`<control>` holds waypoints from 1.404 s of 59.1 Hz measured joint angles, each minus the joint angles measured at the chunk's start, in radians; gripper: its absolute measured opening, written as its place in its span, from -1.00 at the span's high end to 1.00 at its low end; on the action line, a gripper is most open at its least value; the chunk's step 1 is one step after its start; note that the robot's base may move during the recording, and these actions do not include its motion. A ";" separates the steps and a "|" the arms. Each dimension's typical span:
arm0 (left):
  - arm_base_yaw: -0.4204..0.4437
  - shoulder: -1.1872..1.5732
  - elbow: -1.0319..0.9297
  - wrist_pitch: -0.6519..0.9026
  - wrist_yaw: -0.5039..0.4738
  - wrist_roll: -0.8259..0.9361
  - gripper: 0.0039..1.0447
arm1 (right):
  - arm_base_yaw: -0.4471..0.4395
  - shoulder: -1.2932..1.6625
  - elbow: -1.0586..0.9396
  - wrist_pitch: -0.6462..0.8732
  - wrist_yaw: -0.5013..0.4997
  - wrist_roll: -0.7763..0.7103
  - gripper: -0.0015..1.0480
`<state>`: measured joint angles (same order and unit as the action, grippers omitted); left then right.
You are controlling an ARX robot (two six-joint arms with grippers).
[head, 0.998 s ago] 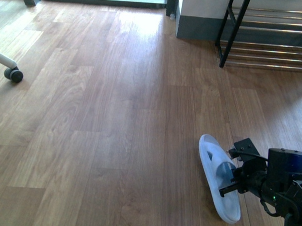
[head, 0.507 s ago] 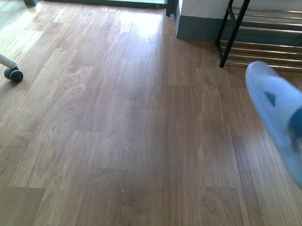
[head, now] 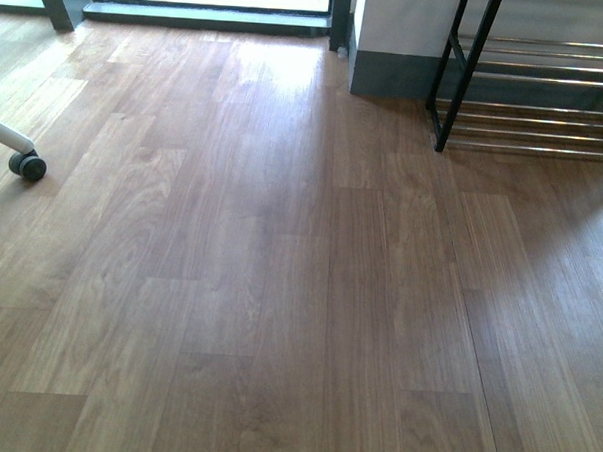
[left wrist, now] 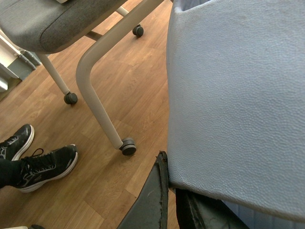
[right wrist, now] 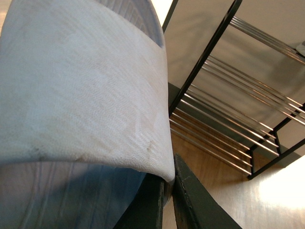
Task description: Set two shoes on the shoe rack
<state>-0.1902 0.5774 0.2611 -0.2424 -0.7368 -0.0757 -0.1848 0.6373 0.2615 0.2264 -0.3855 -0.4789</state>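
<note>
Front view takes in the wooden floor (head: 279,285), with the shoe rack (head: 466,73) standing in the upper right corner of the frame. Left wrist view is mostly filled by the pale blue slide (left wrist: 238,95), its edge pinched in the left hand (left wrist: 171,183). The right hand (right wrist: 167,176) is pressed together on the strap of the whitish slide (right wrist: 81,81), with the rack's chrome rods beyond it.

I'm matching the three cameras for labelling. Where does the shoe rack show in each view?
Front view: shoe rack at the top right, cut by the edge.
Left wrist view: not in it; a held slide and a chair fill it.
Right wrist view: the rack stands beyond the other slide.
Shared landmark: the rack's black upright post, in front and right wrist views.
</note>
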 joint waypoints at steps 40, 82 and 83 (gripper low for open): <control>0.000 0.000 0.000 0.000 -0.002 0.000 0.98 | -0.001 -0.001 -0.009 -0.006 0.000 0.008 0.97; 0.000 0.000 -0.001 0.000 0.001 0.000 0.98 | -0.003 -0.001 -0.009 -0.006 0.001 0.011 0.97; 0.000 0.000 -0.001 0.000 0.001 0.000 0.98 | -0.003 -0.001 -0.009 -0.006 0.001 0.011 0.97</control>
<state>-0.1902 0.5777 0.2604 -0.2428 -0.7357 -0.0757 -0.1883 0.6365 0.2527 0.2207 -0.3843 -0.4675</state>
